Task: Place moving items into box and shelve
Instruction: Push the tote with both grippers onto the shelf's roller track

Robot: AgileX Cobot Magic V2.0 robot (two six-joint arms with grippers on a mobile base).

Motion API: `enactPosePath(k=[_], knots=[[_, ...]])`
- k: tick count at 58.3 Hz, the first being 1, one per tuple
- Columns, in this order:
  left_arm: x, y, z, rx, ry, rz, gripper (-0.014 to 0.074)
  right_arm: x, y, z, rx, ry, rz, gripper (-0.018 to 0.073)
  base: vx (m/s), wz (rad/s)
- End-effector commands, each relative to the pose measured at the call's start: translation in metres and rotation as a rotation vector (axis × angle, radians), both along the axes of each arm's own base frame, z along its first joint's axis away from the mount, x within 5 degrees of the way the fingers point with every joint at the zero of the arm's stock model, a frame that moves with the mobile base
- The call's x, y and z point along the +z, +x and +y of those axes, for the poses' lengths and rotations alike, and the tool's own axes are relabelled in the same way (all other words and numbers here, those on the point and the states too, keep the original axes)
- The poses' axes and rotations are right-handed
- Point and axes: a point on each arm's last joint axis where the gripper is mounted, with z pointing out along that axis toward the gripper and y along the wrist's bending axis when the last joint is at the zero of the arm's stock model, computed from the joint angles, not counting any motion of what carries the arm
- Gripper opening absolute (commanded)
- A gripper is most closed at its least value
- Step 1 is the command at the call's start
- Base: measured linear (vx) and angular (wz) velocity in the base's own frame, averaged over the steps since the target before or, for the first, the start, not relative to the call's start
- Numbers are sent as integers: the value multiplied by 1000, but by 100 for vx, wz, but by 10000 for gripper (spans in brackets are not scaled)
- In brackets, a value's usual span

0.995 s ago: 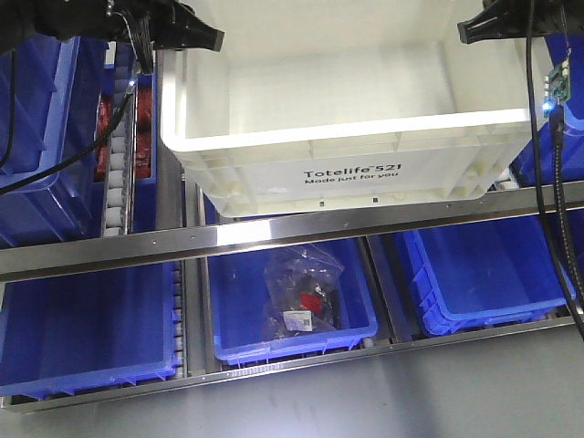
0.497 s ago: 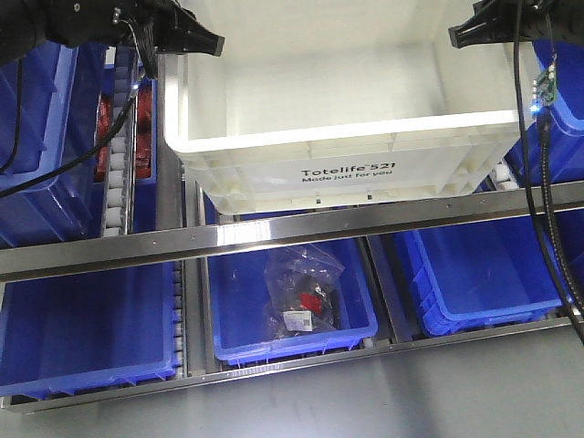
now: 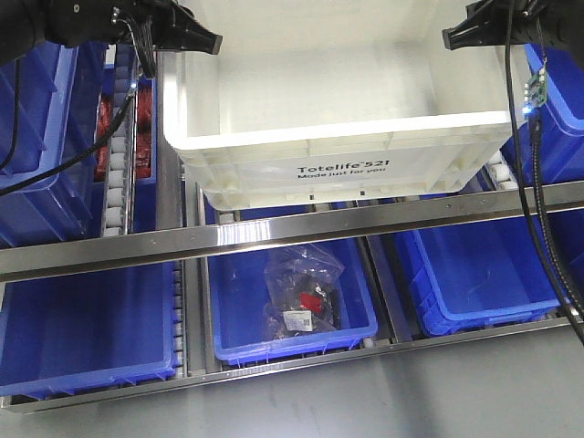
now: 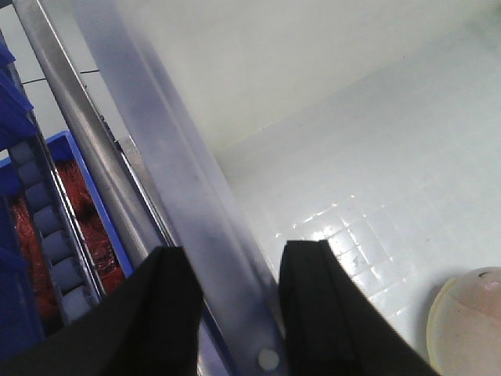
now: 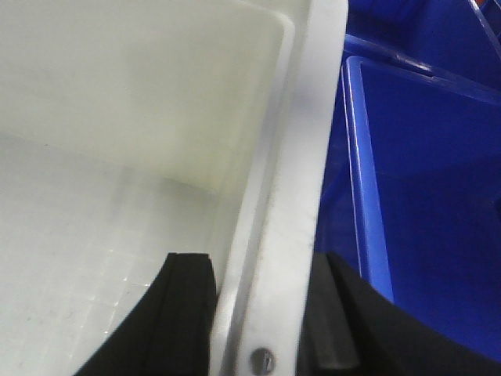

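Observation:
The white ribbed box point(image 3: 338, 164), printed "Totelife 521", sits in the upper shelf bay above the steel rail. My left gripper point(image 3: 208, 41) is shut on its left rim point(image 4: 196, 219), one black finger point(image 4: 168, 313) outside the wall and the other inside. On the opposite side, my right gripper point(image 3: 454, 36) is shut on the right rim point(image 5: 290, 219), which its fingers point(image 5: 184, 313) straddle. One moving item, a pale cream roll of packing tape, lies on the box floor at the corner of the left wrist view. The other moving item is out of view.
A steel shelf rail point(image 3: 292, 233) crosses below the box. Blue bins fill the lower shelf; the middle one point(image 3: 237, 342) holds a clear crinkled bag with red contents point(image 3: 306, 297). More blue bins point(image 3: 36, 146) flank the box, with a roller track point(image 3: 117, 182) at left. A black cable point(image 3: 538, 210) hangs at right.
The box has slid farther back into the shelf bay and looks smaller. Both grippers moved with it, still clamped on its rims.

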Motion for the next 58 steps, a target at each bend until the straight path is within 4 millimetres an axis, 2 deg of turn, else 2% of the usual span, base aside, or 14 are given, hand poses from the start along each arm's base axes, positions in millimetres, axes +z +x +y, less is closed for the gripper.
enactPosePath(k=[1,27,49,58], knots=[[67,-18,-21,-89,-198,-332,-1,64,-13,24,119,27,-357,-1,0,0],[66,-18,-21,-84,-204,-321,-1,58,-7,26,126,30,-363,-1,0,0],[70,-17,-20,-80,-203,-364,-1,62,-7,27,137,38,-407,-1,0,0],[69,-16,-19,-72,-192,-366,-1,55,-3,28,138,37,-393,-1,0,0]])
